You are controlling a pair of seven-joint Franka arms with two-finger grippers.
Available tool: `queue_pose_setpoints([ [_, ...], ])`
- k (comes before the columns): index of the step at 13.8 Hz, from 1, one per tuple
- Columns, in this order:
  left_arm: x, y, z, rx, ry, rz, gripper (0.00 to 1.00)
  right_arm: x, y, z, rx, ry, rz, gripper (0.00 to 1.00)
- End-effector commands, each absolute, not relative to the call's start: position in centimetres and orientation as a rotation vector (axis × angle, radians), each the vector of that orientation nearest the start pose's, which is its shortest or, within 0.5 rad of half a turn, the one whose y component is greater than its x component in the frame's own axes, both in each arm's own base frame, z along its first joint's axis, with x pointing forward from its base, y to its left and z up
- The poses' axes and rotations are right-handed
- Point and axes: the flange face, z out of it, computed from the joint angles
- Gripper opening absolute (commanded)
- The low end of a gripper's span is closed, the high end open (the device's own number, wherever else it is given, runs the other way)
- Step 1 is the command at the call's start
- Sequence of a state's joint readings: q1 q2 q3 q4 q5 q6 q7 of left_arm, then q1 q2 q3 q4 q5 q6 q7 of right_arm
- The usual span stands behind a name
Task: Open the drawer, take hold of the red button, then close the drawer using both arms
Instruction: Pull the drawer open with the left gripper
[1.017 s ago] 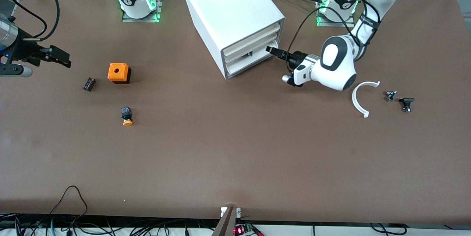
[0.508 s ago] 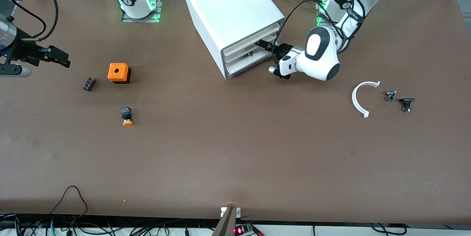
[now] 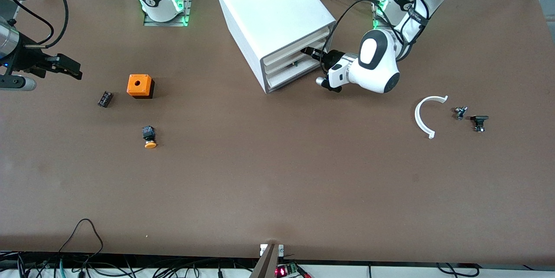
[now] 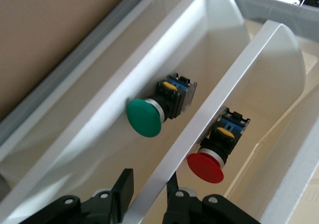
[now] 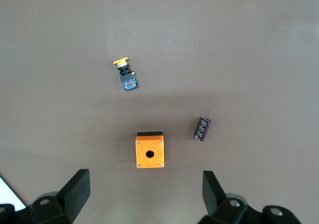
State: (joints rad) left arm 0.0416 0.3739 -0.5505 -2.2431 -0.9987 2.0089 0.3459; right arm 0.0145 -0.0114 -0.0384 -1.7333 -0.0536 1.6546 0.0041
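Note:
The white cabinet (image 3: 269, 4) stands at the table's far middle, its three drawers facing the left arm's end; the lowest drawer (image 3: 289, 75) sits at the bottom of the stack. My left gripper (image 3: 309, 51) is at the drawer fronts, closing. In the left wrist view its fingers (image 4: 148, 181) straddle one drawer's white front wall (image 4: 234, 84) without clamping it. The red-capped button (image 4: 205, 167) lies in the drawer on one side of that wall; I cannot tell which drawer. My right gripper (image 3: 71, 69) waits open over the right arm's end, and is also in the right wrist view (image 5: 144, 181).
A green-capped button (image 4: 143, 117) lies in the neighbouring drawer. An orange box (image 3: 139, 86), an orange-capped button (image 3: 149, 136) and a small black part (image 3: 105, 98) lie near the right arm's end. A white curved piece (image 3: 422, 117) and small black parts (image 3: 478, 122) lie at the left arm's end.
My left gripper has moved toward the cabinet and reached the drawer fronts, and is still moving. The right arm has hardly moved.

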Motion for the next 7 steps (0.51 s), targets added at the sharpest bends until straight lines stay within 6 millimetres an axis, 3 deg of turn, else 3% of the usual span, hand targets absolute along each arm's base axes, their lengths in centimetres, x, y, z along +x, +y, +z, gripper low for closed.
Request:
queue_pose_setpoints([
  [1,45.6,-23.2,21.8,2.262,-0.103,-0.607,0.00,55.7,-1.3,56.9,-3.192,0.024,0.093,1.00],
  [2,47.3,-21.6,22.0,2.302,-0.092,-0.550,0.00,56.1,-0.9,56.4,-3.189,0.011,0.100,1.00],
  [4,49.3,-19.8,22.7,2.339,-0.062,-0.460,0.00,56.4,1.9,55.9,-3.188,-0.050,0.103,1.00],
  [5,49.8,-19.4,23.0,2.340,-0.053,-0.444,0.06,56.8,3.0,55.1,-3.174,-0.074,0.115,1.00],
  [6,50.0,-19.4,23.2,2.340,-0.057,-0.435,0.99,57.2,3.7,54.5,-3.148,-0.088,0.111,1.00],
  [7,50.2,-19.3,23.7,2.342,-0.059,-0.421,1.00,57.8,4.4,53.6,-3.131,-0.117,0.109,1.00],
])
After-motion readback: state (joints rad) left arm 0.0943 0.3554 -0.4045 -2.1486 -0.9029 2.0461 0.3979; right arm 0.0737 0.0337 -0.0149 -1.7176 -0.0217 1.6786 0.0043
